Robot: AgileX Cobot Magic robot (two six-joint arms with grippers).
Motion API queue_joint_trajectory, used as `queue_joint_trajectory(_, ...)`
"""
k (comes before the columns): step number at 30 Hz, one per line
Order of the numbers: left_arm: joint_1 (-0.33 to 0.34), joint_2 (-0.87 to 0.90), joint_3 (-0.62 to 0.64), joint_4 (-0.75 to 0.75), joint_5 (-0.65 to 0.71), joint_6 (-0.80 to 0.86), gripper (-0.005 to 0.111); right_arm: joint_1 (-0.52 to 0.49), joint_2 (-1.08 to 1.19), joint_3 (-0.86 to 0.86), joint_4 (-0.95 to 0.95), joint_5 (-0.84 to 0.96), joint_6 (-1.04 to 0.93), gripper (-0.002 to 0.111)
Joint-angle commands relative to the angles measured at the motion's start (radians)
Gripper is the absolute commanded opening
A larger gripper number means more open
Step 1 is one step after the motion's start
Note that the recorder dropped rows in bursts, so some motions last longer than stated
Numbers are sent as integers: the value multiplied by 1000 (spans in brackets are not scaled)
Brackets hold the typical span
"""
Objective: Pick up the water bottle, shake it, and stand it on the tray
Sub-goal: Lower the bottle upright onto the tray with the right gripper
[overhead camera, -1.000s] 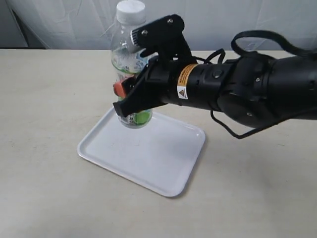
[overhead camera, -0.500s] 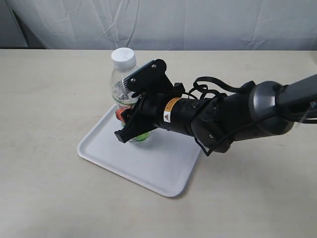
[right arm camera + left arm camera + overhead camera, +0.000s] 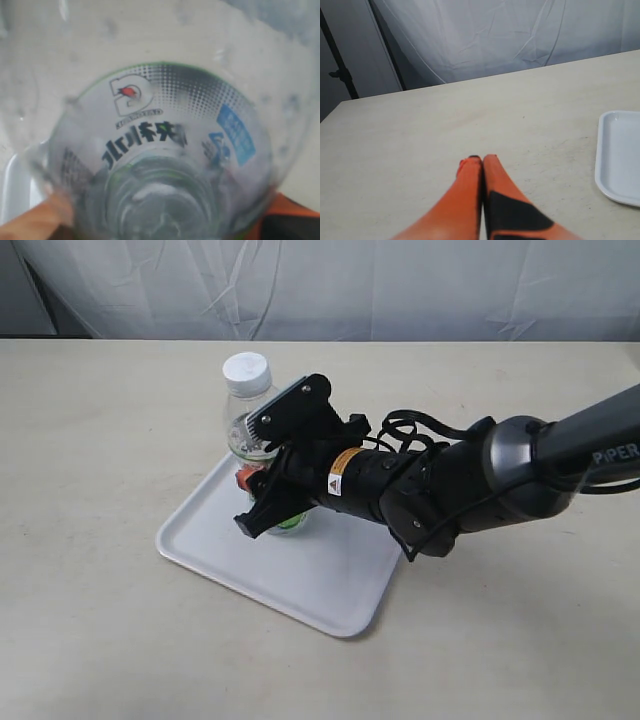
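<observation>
The right hand (image 3: 244,502) hides the lower half of the water bottle (image 3: 245,410).

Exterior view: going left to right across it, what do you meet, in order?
Bare left corner of the flat white rectangular plastic tray → clear plastic water bottle with a white cap, standing on the tray → black robot arm reaching in from the right edge.
</observation>
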Motion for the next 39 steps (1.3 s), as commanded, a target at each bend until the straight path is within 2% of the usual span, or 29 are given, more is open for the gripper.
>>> queue_joint_trajectory(1,0,-5,4,2,-9,-1,0,-5,-1,-3,2,-39,-11,-1)
queue_joint_trajectory(8,0,-5,4,2,-9,-1,0,-5,-1,-3,2,-37,-11,0)
queue_joint_trajectory(10,0,-5,4,2,-9,-1,0,-5,-1,-3,2,-37,-11,7)
queue_joint_trajectory(14,0,-5,4,2,-9,-1,0,-5,-1,-3,2,-37,-11,41)
queue_joint_trajectory(16,0,-5,4,2,-9,1,0,-5,-1,-3,9,-35,-8,64)
queue_joint_trajectory(19,0,-5,4,2,-9,1,0,-4,-1,-3,51,-35,-7,79)
queue_joint_trajectory(39,0,-5,4,2,-9,2,0,-4,-56,-3,62,121,12,80)
